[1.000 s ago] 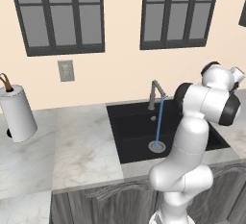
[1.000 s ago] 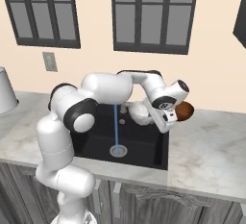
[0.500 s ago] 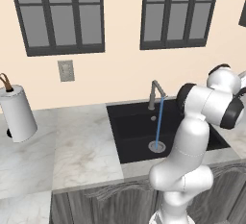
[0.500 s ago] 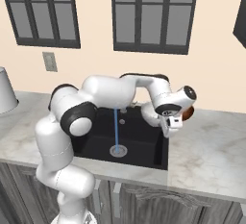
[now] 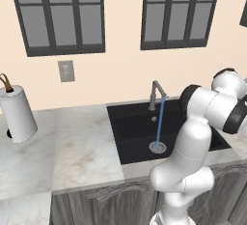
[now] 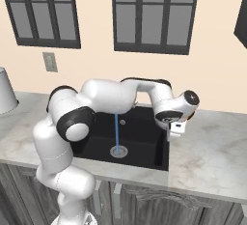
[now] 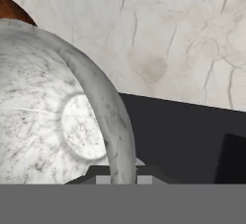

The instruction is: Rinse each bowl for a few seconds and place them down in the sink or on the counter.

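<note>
In the hand view a bowl point(image 7: 43, 122) looms large on the left, its surface grey-white and marbled with a paler round base. My gripper point(image 7: 123, 180) is shut on its rim, which runs down between the two fingertips. A reddish-brown sliver point(image 7: 12, 9) shows past the bowl's upper left edge; I cannot tell if it is the bowl's outer side. Behind lie the marble counter point(image 7: 182, 40) and the black sink point(image 7: 182, 141). In the right base view my gripper point(image 6: 176, 130) hangs at the right edge of the sink point(image 6: 144, 144). A blue stream of water point(image 6: 116, 132) falls from the tap point(image 5: 155, 93).
A paper towel roll point(image 5: 17, 113) stands on the counter far to the left. The sink's round drain point(image 5: 157, 147) lies under the stream. A wide stretch of counter point(image 6: 212, 147) runs right of the sink. My arm arches across the sink from the left.
The hand has sunk a little at the sink's right edge and rolled over. The reddish-brown bowl that showed beside it earlier is now almost hidden behind the hand.
</note>
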Controlling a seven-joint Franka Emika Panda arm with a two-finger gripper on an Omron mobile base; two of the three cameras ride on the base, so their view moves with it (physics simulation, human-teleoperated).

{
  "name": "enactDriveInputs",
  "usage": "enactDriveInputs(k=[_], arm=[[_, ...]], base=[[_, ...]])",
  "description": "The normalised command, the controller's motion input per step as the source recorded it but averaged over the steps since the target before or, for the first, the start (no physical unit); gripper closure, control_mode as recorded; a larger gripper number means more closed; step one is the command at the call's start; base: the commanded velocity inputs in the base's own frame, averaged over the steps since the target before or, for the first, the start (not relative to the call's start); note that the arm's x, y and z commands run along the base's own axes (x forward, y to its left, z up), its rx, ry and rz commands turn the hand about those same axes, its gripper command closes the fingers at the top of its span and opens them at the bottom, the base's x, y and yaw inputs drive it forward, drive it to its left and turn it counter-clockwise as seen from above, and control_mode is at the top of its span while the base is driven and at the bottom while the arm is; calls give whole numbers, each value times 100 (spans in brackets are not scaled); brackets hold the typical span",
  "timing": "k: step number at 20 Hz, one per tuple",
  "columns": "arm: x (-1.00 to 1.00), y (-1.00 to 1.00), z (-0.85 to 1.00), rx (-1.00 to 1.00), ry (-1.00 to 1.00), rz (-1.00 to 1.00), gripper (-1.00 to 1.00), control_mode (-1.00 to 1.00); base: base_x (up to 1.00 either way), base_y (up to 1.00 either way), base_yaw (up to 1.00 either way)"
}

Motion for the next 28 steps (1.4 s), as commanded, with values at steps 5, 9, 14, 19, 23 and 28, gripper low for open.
enactDriveInputs(k=[5, 9, 14, 19, 23, 28], arm=[[-17, -35, 0, -4, 3, -25, 100, -100], [-17, -37, 0, -2, 7, -24, 100, -100], [-11, -29, 0, -4, 2, -16, 100, -100], [0, 0, -2, -5, 0, -3, 100, -100], [0, 0, -13, -1, 0, 0, 100, -100], [0, -2, -15, 0, 0, 0, 100, -100]], base=[[0, 0, 0], [0, 0, 0], [0, 0, 0], [0, 0, 0], [0, 0, 0], [0, 0, 0]])
